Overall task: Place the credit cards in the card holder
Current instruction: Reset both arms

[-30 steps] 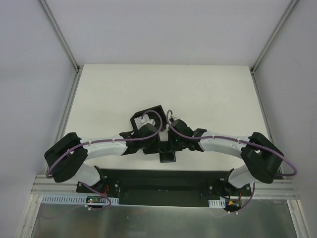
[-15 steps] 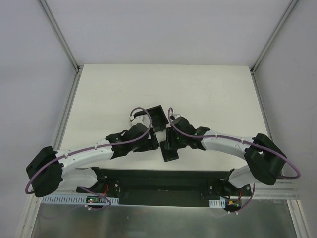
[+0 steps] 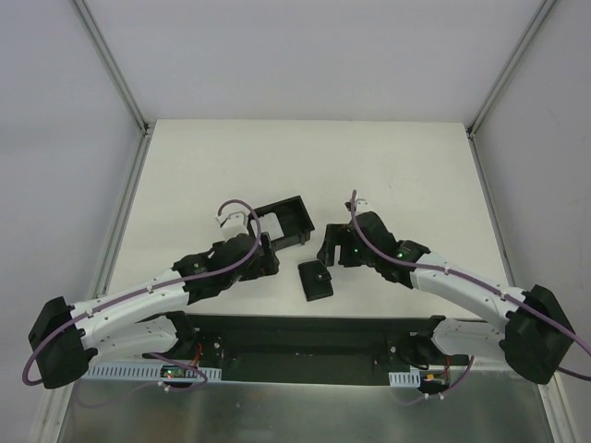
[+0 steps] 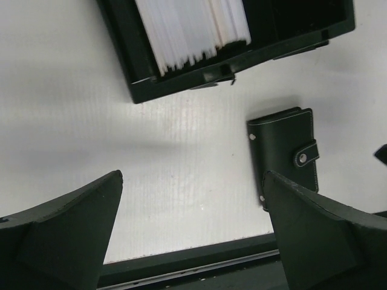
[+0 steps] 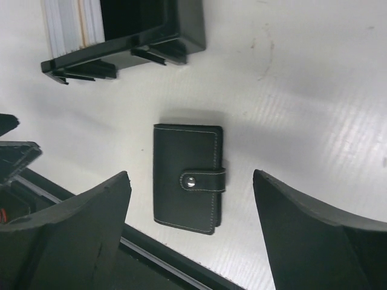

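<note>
Card holder (image 3: 317, 280): closed, snap tab fastened across the front, pale stitching along the edges. Lying flat on the white table (image 3: 388, 166), close to its near edge, between the two arms and apart from both. Well clear of the box (image 3: 282, 221), on the side nearer the arm bases.

Credit cards (image 4: 193, 27): standing on edge in a tight, pale row inside the black open-topped box, packed against one end. Remainder of the box interior dark. In the right wrist view, the same row (image 5: 69, 24) showing at the box's left end.

Left gripper (image 4: 192, 199): jaws spread wide, nothing between them. Positioned over bare table just short of the box wall (image 4: 181, 84), with the card holder off towards its right finger (image 4: 314, 235).

Right gripper (image 5: 190, 181): jaws spread wide, nothing gripped. Positioned above the card holder, which appears between the two fingers in the wrist view, touching neither.

Black base plate (image 3: 305, 332): along the near table edge, just beside the card holder.
</note>
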Robot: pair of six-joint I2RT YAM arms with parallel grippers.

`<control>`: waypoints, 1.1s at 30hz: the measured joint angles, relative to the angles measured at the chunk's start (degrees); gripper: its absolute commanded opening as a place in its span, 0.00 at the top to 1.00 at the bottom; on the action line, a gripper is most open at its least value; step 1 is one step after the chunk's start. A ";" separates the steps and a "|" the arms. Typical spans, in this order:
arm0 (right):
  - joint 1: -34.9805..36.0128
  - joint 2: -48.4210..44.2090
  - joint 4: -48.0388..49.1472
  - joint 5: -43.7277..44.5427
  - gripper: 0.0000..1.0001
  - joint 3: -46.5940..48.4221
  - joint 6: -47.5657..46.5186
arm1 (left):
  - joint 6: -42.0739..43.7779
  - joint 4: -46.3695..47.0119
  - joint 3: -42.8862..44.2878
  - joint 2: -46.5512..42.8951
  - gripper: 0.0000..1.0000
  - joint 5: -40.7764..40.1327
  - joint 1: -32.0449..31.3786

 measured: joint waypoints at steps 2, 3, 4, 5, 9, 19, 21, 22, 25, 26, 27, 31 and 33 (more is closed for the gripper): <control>-1.20 -2.49 -0.02 0.92 0.13 -1.92 0.22 | 0.00 -1.42 -0.66 -1.46 0.01 -1.27 0.68; -1.64 -3.54 -0.15 1.42 0.11 -2.71 0.39 | 0.00 -2.29 -1.14 -2.45 0.01 -2.01 1.14; -2.29 -4.81 -0.33 1.92 0.10 -3.69 0.63 | 0.04 -3.34 -1.57 -3.78 0.01 -2.47 1.73; -2.93 -6.10 -0.87 2.47 0.09 -4.57 0.83 | 0.17 -4.55 -1.92 -5.33 0.01 -3.10 2.56; -5.79 -9.64 -3.34 4.72 0.06 -6.38 1.40 | 2.01 -7.74 -2.23 -12.35 0.01 -3.74 8.70; -20.35 -14.84 -8.09 5.77 0.00 -7.93 -0.13 | 10.14 -11.15 -1.62 -17.81 0.01 0.48 33.59; -23.96 -15.72 -8.57 5.05 0.00 -7.93 -1.05 | 11.39 -11.28 -0.87 -16.02 0.01 2.64 38.82; -25.92 -16.09 -8.81 4.35 0.01 -7.93 -1.70 | 11.85 -11.23 -0.55 -15.19 0.01 3.50 40.81; -30.91 -16.94 -9.81 2.58 0.03 -7.93 -3.43 | 13.35 -10.32 0.28 -12.85 0.01 8.50 49.37; -32.26 -17.16 -10.08 1.97 0.04 -7.93 -4.00 | 13.73 -9.77 0.28 -12.41 0.01 10.34 52.11; -33.24 -17.31 -10.25 1.55 0.04 -7.93 -4.46 | 13.99 -9.27 0.31 -12.00 0.01 11.63 54.34; -35.98 -17.59 -10.60 0.90 0.04 -7.93 -6.12 | 14.84 -8.04 0.70 -10.34 0.01 14.19 57.33; -36.24 -17.62 -10.49 1.31 0.04 -7.98 -6.67 | 14.78 -7.61 0.76 -9.92 0.01 14.86 57.33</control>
